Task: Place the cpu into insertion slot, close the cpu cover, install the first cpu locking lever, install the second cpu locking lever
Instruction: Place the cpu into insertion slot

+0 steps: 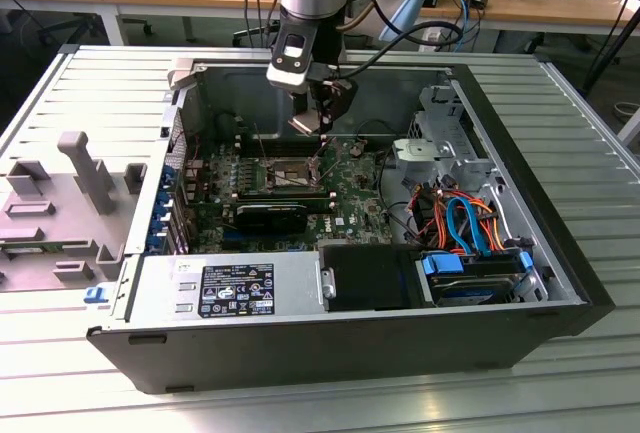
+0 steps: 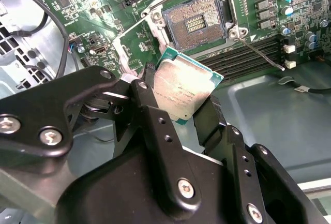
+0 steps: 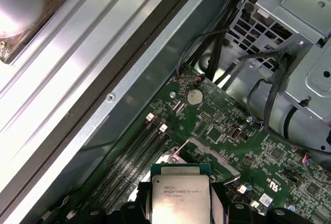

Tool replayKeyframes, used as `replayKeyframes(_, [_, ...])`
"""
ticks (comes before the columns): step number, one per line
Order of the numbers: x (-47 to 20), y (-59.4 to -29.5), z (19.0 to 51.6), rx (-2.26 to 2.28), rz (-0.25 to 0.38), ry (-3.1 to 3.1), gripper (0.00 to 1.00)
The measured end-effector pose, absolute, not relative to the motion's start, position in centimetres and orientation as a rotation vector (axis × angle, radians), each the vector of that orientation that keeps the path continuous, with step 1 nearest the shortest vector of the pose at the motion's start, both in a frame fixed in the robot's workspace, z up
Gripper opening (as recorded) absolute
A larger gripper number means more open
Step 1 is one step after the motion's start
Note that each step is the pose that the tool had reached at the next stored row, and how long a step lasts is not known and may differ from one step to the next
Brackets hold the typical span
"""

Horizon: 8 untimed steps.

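The cpu point(image 2: 183, 92) is clamped by two opposite edges in the gripper point(image 2: 178, 105), whose fingers are closed to the chip's width, with the metal top facing the wrist cameras. It is off the board, held above the motherboard point(image 2: 253, 19) just beside the slot point(image 2: 195, 25), not in it. The slot is uncovered, its contact field exposed, and a lever point(image 2: 261, 54) stands clear of it.

Risk, as judged: the chip sits rotated against the slot's rim. Lowered so, a corner would land on the contacts and bend them. The edge-only hold could also let it slip or tilt.
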<state>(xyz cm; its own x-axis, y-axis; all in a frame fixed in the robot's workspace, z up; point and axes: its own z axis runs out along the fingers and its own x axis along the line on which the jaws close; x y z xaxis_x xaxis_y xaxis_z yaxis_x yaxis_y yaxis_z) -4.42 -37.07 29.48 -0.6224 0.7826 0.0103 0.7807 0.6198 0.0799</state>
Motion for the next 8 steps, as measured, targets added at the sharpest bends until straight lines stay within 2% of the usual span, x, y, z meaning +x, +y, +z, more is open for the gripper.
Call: replayKeyframes(8, [-4.42, -37.07, 29.48, 1.377, 0.119, 2.792, 0.54])
